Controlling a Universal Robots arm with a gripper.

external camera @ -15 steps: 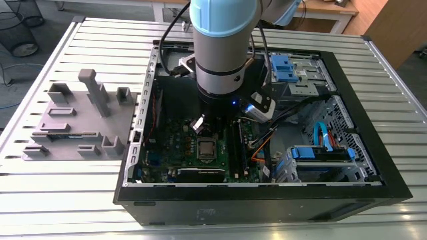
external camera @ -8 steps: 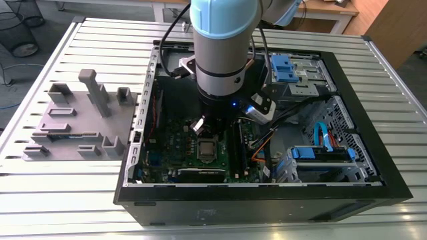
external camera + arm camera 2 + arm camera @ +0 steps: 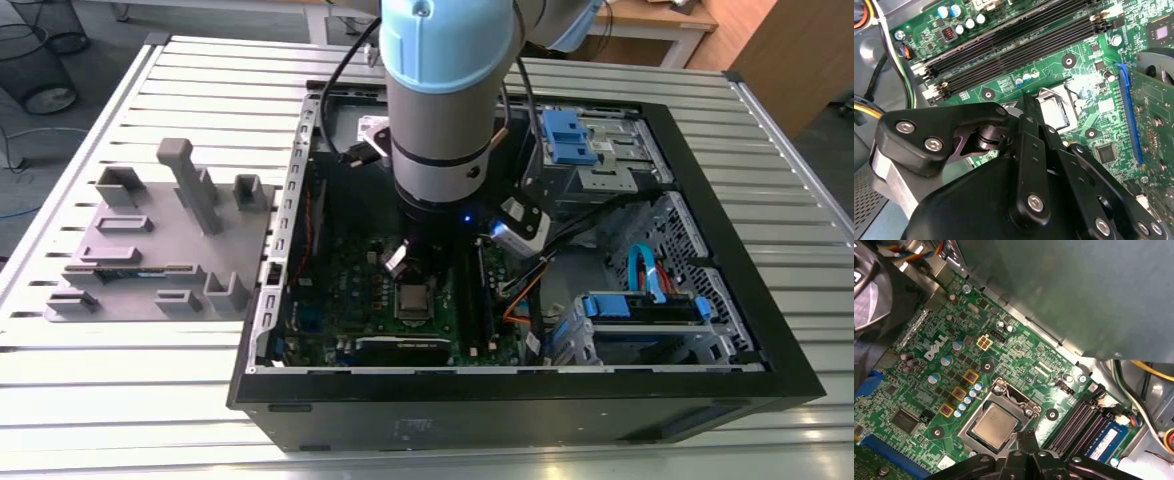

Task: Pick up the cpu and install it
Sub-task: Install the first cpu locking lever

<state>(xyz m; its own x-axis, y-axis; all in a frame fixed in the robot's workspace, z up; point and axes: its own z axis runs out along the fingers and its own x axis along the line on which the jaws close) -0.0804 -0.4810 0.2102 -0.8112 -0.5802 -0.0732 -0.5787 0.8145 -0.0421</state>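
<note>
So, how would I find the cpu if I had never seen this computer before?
Look inside the open black computer case at the green motherboard. Near its middle sits a dark socket frame with a metal bracket. The cpu lies in it: a flat square with a silver-grey top, unlike the long black memory slots beside it.

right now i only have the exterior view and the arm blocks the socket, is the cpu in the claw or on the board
observer: on the board. in the first wrist view the cpu lies flat in the socket, silver top up.
operator: claw holding anything
observer: no, in that view the claw is shut with nothing between its tips.
operator: where's it sitting
observer: in the second wrist view its tip is beside the cpu's edge, not over the middle.
</note>
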